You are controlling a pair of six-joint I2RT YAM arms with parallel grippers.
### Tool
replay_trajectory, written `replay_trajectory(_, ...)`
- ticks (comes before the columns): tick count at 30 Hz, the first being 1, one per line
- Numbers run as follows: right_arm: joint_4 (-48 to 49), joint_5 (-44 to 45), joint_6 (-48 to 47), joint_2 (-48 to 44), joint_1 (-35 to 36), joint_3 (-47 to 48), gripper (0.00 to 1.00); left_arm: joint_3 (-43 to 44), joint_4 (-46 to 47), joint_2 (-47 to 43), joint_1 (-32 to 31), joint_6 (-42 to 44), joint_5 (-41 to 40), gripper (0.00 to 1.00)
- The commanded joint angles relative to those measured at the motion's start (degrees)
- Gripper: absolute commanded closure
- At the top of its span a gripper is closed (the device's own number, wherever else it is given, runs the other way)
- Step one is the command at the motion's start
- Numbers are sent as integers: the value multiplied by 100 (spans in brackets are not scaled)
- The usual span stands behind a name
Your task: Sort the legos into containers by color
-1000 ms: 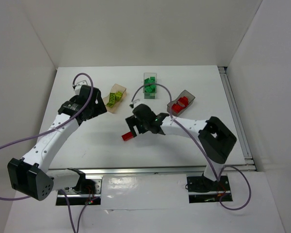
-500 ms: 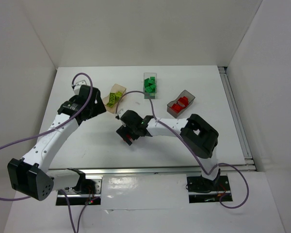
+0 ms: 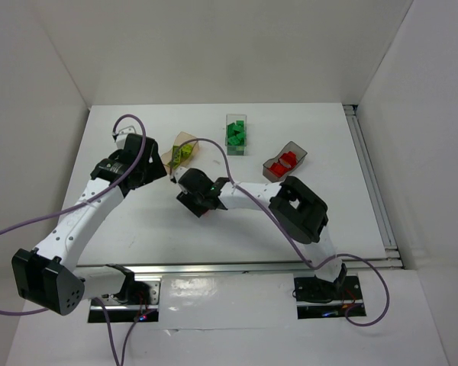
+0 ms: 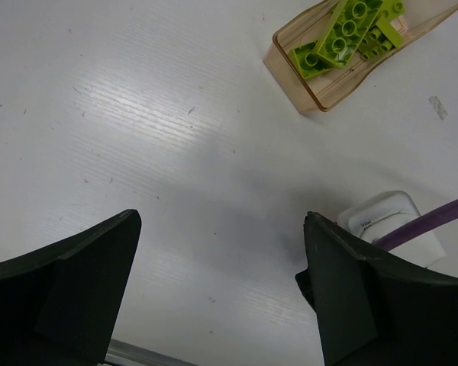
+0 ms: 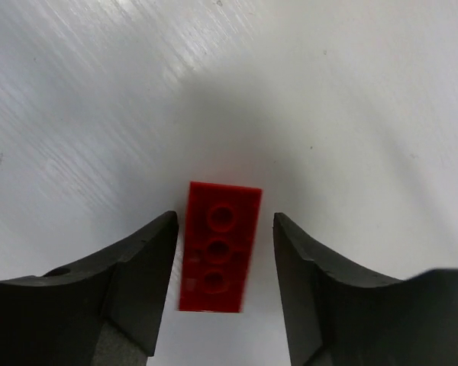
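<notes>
One red brick (image 5: 217, 248) lies on the table (image 5: 351, 91) between the spread fingers of the right gripper (image 5: 224, 221), gaps either side; left gripper (image 4: 221, 229) gapes empty too. Risk: brick sits skewed, so closing could twist it loose before the smoky grey box (image 3: 285, 162)

1. We are holding our left arm (image 3: 84, 213) stretched forward and to the right.
2. We are pointing the left gripper (image 4: 221, 229) downward, its jaws spread wide and gripping nothing.
3. We are folding our right arm (image 3: 252, 196) sharply at the elbow, forearm reaching left across the middle.
4. We are holding the right gripper (image 5: 225, 229) low and pointing down, its jaws apart and not clamping.
</notes>
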Motion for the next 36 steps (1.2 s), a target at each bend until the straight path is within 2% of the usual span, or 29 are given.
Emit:
replay_trajectory(1, 115, -158, -42, 78, -59, -11, 41, 80, -20, -146, 31, 128, -101, 3)
replay_trajectory(2, 185, -236, 19, 25, -59, -73, 49, 80, -20, -146, 31, 128, -101, 3)
replay_trajectory(3, 186, -237, 98, -27, -59, -134, 64, 80, -20, -146, 31, 128, -101, 3)
replay_trajectory(6, 20, 59, 274, -334, -59, -240, 81, 132, -72, -146, 31, 76, -101, 3)
replay_trajectory(10, -52, 922, 634, -1151, -304, -608, 81, 133, -72, -94, 31, 76, -48, 3)
replay_trajectory(13, -165, 1440, 1239, -1854, -1163, -1021, 81, 185, -72, -41, 31, 76, 5, 3)
replay_trajectory(16, -298, 1644, 1890, -2400, -1815, -1407, 81, 185, -11, 11, 31, 76, 57, 3)
replay_trajectory(17, -298, 1644, 2153, -2610, -2261, -1496, 81, 185, -11, 12, 31, 76, 57, 3)
replay_trajectory(20, -298, 1354, 2436, -2752, -3114, -1673, 81, 238, -11, 65, 31, 76, 57, 3)
replay_trajectory(23, -157, 1195, 2568, -2700, -3652, -1621, 80, 238, 42, 65, 31, 76, 110, 3)
replay_trajectory(29, 80, 941, 2568, -2182, -4049, -1191, 77, 186, 42, 65, 31, 76, 110, 3)
replay_trajectory(32, 211, 940, 2568, -2006, -4049, -1137, 69, 185, 42, 65, 31, 76, 110, 3)
replay_trajectory(33, 212, 888, 2568, -2005, -4102, -1137, 47, 185, 42, 65, 31, 76, 110, 3)
replay_trajectory(36, 274, 703, 2498, -1953, -4050, -1137, 21, 185, 42, 65, 31, 76, 110, 3)
